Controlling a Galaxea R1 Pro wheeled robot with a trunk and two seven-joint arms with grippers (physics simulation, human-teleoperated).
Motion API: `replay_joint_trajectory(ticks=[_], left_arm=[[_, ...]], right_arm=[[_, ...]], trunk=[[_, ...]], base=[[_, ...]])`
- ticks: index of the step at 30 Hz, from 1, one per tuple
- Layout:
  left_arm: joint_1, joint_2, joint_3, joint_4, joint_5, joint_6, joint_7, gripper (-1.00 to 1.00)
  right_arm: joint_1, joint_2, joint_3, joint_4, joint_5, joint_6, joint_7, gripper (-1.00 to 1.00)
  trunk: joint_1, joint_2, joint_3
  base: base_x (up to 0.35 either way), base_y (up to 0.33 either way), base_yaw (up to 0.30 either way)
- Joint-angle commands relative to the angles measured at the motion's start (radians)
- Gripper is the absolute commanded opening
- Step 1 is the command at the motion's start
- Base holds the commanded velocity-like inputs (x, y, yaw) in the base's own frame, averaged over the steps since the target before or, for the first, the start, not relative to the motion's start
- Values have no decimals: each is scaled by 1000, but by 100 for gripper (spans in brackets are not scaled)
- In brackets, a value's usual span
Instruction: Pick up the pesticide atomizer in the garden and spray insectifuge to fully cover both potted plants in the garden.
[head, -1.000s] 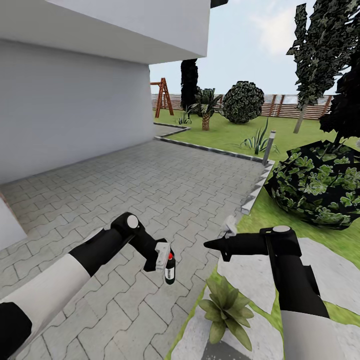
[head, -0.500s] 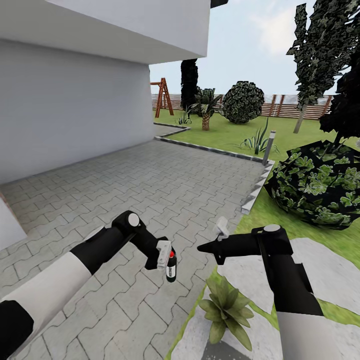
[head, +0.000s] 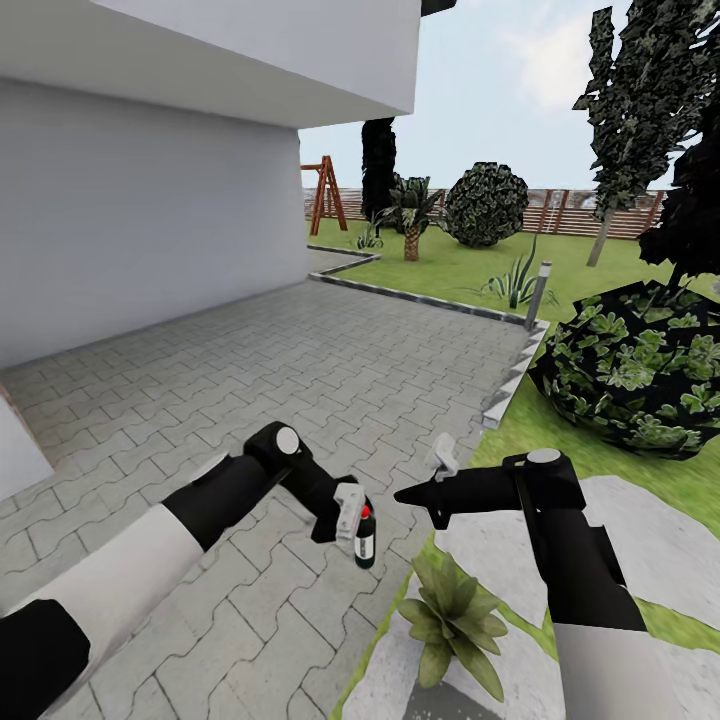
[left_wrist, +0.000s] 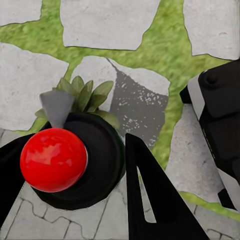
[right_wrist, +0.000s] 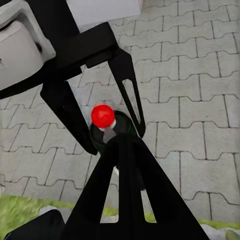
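We hold the slim dark green spray bottle with red cap (head: 365, 537) in our left gripper (head: 352, 518), jaws clamped on it, just beside the olive-leaved potted rosette (head: 452, 612). Our right gripper (head: 412, 493) hovers near the bottle, its jaw gap unclear. Next, we judge, aim the nozzle at that plant.

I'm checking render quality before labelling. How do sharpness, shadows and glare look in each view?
Head view: soft, far fence blurred, paving flatly lit. Left wrist view: highlight on the atomizer's red top, dark patch on a stone beside the plant. Right wrist view: paving joints sharp, no glare.
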Motion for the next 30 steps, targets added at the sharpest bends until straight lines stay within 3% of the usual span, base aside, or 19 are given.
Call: replay_joint_trajectory(ticks=[1, 20, 30], left_arm=[[-1, -5, -2, -2, -2, 10, -3, -100], [-1, -59, -2, -1, -2, 10, 0, -100], [-4, -63, -2, -2, -2, 10, 1, -100]], right_arm=[[-1, 2, -2, -1, 9, 10, 10, -100], [-2, 3, -2, -1, 9, 10, 7, -100], [-2, 3, -2, -1, 9, 10, 7, -100]], trunk=[[1, -2, -2], [1, -2, -2], [1, -2, -2]], base=[[0, 0, 0], [0, 0, 0], [0, 0, 0]])
